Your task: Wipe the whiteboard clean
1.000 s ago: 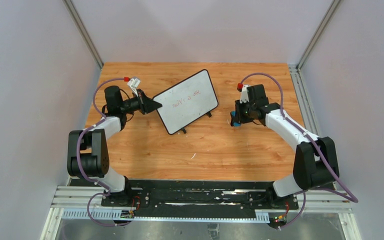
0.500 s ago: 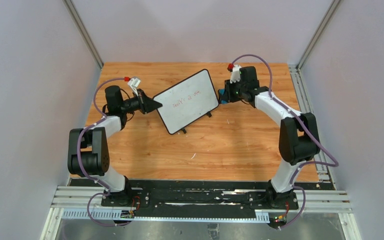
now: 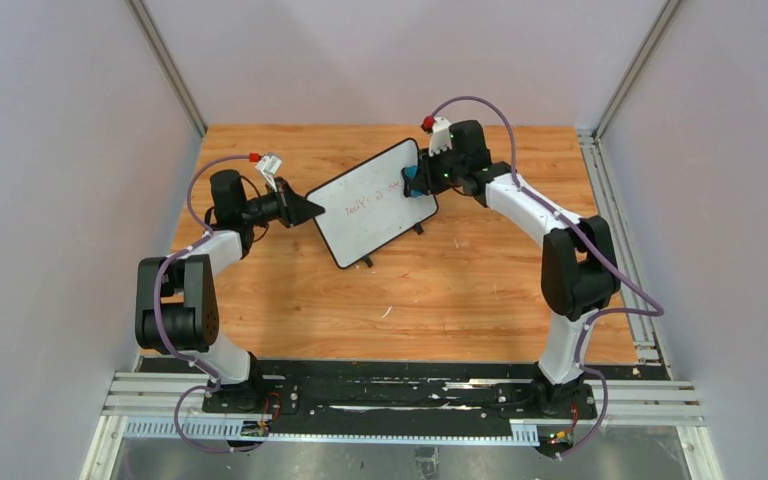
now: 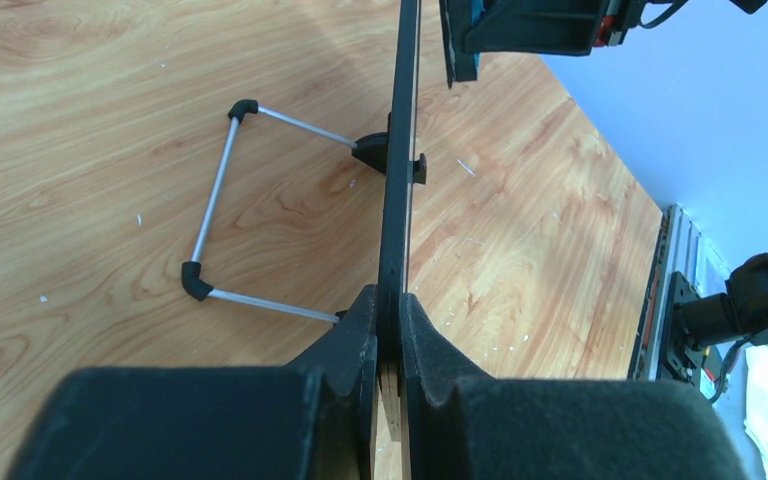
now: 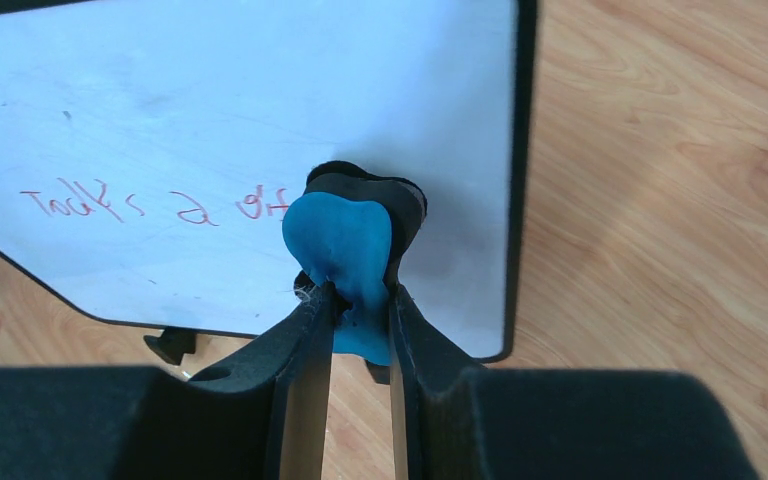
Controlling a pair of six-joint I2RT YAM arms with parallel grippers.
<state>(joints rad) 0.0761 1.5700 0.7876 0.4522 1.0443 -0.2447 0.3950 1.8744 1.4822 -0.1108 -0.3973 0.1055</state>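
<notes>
Standing tilted on the table (image 3: 440,290), the whiteboard (image 3: 365,220) is clamped at its left edge by the left gripper (image 3: 312,209). Within 1 second the right gripper (image 5: 355,300), pinched tight on the blue eraser (image 5: 340,240), swung in to the board's right end (wiping can begin), just beside the red writing (image 5: 150,205).

A wood-grain surface (image 3: 460,300) is lying inside a plain enclosure, with pale lilac-grey walls (image 3: 400,60) rising on three sides. Aluminium posts (image 3: 167,68) are slanting up from the far corners. An aluminium track (image 3: 605,200) is running along the right edge, and a black base plate (image 3: 400,383) on silver rails (image 3: 145,397) is spanning the near edge. Soft, even light is falling across the wood.
</notes>
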